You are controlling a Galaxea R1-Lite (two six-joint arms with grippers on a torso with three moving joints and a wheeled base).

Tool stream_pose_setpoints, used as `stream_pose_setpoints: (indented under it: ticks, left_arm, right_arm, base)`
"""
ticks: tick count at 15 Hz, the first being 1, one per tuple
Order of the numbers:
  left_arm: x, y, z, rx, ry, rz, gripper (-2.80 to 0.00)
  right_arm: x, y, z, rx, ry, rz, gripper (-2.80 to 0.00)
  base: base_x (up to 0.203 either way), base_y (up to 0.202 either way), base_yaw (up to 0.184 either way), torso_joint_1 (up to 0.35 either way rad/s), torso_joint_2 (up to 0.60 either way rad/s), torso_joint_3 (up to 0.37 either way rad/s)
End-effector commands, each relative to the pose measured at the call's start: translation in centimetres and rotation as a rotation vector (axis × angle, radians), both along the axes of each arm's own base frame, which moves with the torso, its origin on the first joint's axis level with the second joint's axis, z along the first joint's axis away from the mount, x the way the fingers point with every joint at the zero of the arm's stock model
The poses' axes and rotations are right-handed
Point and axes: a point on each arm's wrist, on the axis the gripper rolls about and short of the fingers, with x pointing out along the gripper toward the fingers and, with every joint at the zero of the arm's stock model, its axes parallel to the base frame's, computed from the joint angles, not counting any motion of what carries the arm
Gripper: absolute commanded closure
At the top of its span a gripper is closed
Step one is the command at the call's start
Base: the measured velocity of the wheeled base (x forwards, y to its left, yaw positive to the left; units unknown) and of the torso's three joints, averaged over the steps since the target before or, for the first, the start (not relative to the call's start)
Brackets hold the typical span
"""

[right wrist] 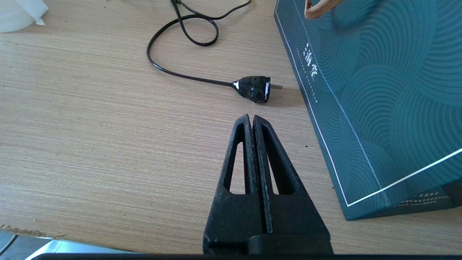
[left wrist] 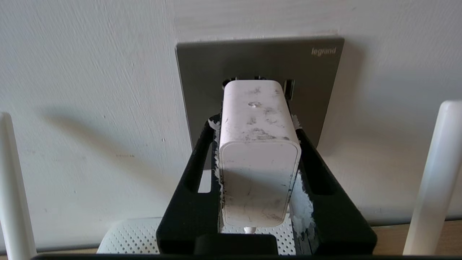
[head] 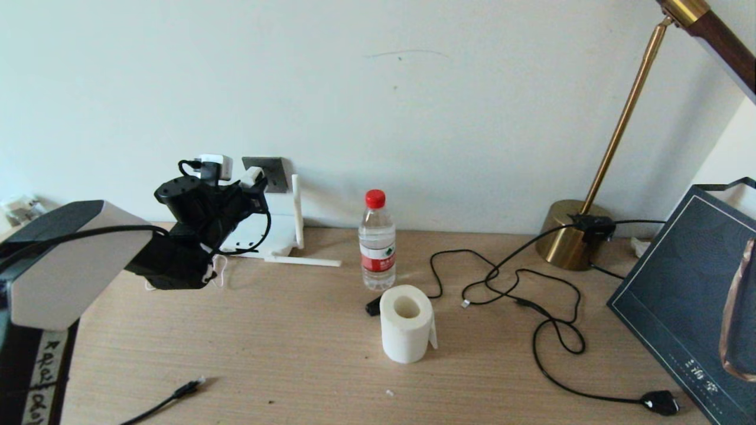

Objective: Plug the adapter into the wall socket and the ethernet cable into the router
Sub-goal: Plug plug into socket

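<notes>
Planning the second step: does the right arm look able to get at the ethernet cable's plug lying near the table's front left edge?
Probably not easily. The ethernet cable lies on the robot's far left, while the right tool rests shut near the lamp plug at far right. Bare table lies between; reach is the doubt.

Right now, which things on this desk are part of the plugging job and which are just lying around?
Part of the job:
adapter, held in the left gripper at the socket
router
ethernet cable, loose at the desk's front

Just lying around:
water bottle
toilet roll
lamp and its plug
dark box
right gripper, parked, fingers together
</notes>
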Motion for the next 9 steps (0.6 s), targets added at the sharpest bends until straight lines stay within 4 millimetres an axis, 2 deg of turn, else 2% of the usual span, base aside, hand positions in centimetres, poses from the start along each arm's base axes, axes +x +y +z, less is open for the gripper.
stream_pose_setpoints:
  ticks: [1, 9]
  left_arm:
    - [0.30, -0.01, -0.14, 0.000, -0.002, 0.000, 0.00]
    - [0.46, -0.02, -0.47, -0.001, 0.010, -0.001, 0.00]
  right_arm:
    - [0.00, 0.00, -0.01, 0.000, 0.002, 0.002, 0.00]
    - [0.00, 0.00, -0.01, 0.000, 0.002, 0.002, 0.00]
  base:
    - [0.000, 0.000, 0.000, 0.000, 0.00, 0.000]
    - [0.000, 0.000, 0.000, 0.000, 0.00, 0.000]
